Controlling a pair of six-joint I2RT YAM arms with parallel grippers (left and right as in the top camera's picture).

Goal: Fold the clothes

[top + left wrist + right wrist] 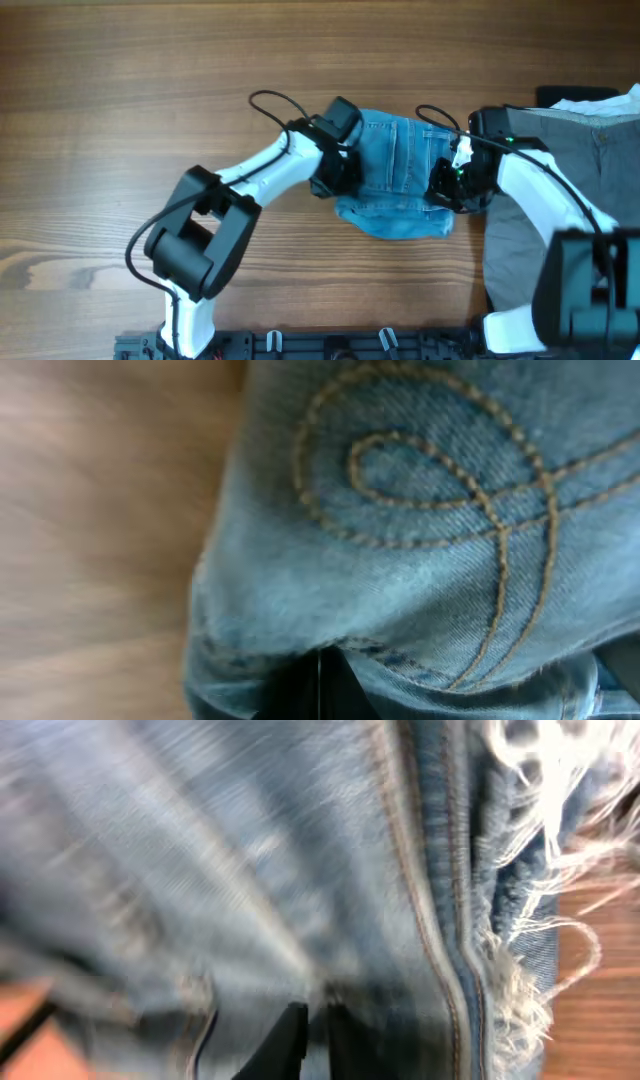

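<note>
so from the overhead view your jeans [400, 170] are bunched into a short folded bundle in the middle of the wood table [120, 120], a bit right of centre, with the left gripper [335, 172] on the bundle's left edge and the right gripper [450, 187] on its right edge. grey trousers [560, 210] lie spread along the right side of the frame, just beside the right arm. the overhead doesn't show you either gripper's opening, the wrists cover it. the left wrist view gives you what the top cam can't: looped tan stitching [430, 510] on a pocket, filling the frame, bare wood on the left, and dark fingers [300, 695] poking in at the bottom edge against the denim. can't tell if they're pinching it. the right wrist view is blurry but shows the frayed white hem [530, 870] at upper right and two dark fingertips [288, 1040] close together at the bottom. whether they've got cloth, can't tell either.
</note>
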